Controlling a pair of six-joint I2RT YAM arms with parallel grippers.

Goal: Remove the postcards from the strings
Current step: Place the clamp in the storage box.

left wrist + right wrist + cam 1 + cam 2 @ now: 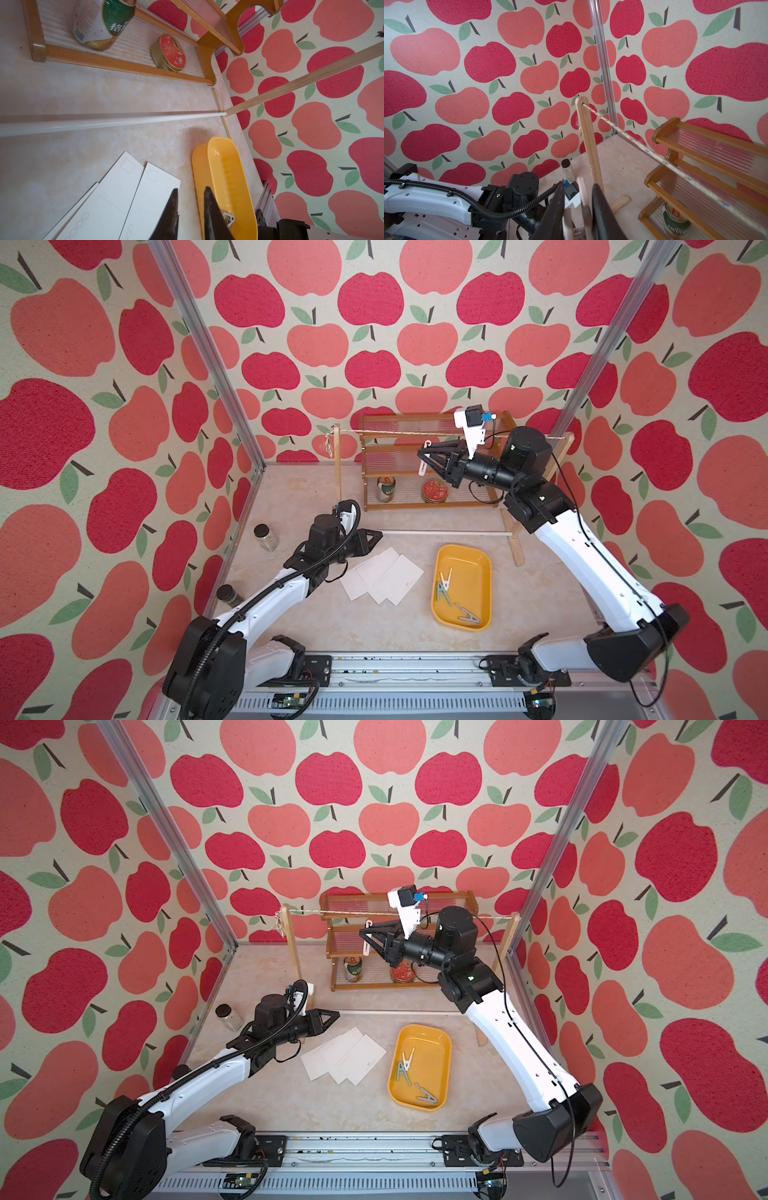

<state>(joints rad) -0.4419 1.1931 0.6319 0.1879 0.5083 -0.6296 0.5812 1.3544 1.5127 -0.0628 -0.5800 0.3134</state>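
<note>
We see pegs [444,589] in the yellow tray [469,568]. Beyond the tray a white rod [440,533] crosses the desk [332,626], then a wooden shelf [415,506] stands behind the string [395,432]. The postcards [382,580] lie fanned flat, just beside the tray. Our left tool [379,535] hovers near them, jaws narrowly apart, holding nothing. Our right tool [419,454], high beyond the tray, pinches a pale peg [424,467] just below the string.

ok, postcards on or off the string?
Off. The string hangs bare in a top view; the postcards lie fanned flat on the table.
</note>
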